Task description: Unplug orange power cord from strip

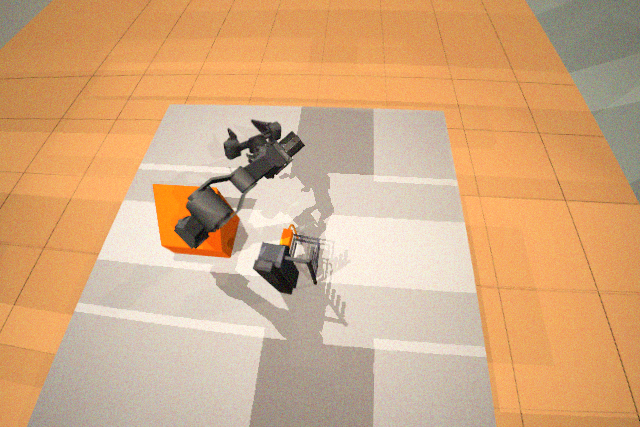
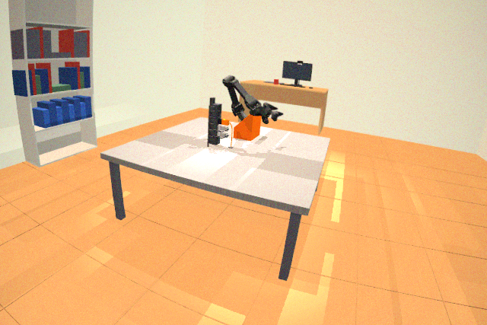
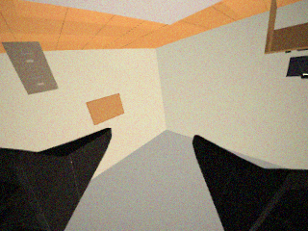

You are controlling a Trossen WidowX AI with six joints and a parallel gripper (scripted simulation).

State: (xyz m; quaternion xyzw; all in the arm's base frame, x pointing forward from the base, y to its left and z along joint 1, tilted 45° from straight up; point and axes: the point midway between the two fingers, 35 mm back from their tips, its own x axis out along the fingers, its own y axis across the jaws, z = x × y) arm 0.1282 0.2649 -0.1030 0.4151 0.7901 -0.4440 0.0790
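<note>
The black power strip (image 1: 279, 273) (image 2: 214, 122) stands upright on the table. The orange plug (image 1: 285, 236) (image 2: 224, 121) is at the strip's side, above two pale plugs, and looks seated; the contact is too small to tell surely. Its thin orange cord (image 2: 230, 134) curves down to the table top. My gripper (image 1: 241, 125) (image 2: 278, 109) (image 3: 152, 136) is open with nothing between its fingers. It is raised over the table, well away from the plug and strip, and points away from them. The wrist view shows neither plug, cord nor strip.
An orange wedge-shaped block (image 1: 170, 220) (image 2: 246, 130) is under the arm's base, close to the strip. Pale plugs (image 2: 223, 131) sit below the orange one. A thin grey wire-like frame (image 1: 305, 248) stands beside the strip. A desk with a monitor (image 2: 297, 71) is behind the table.
</note>
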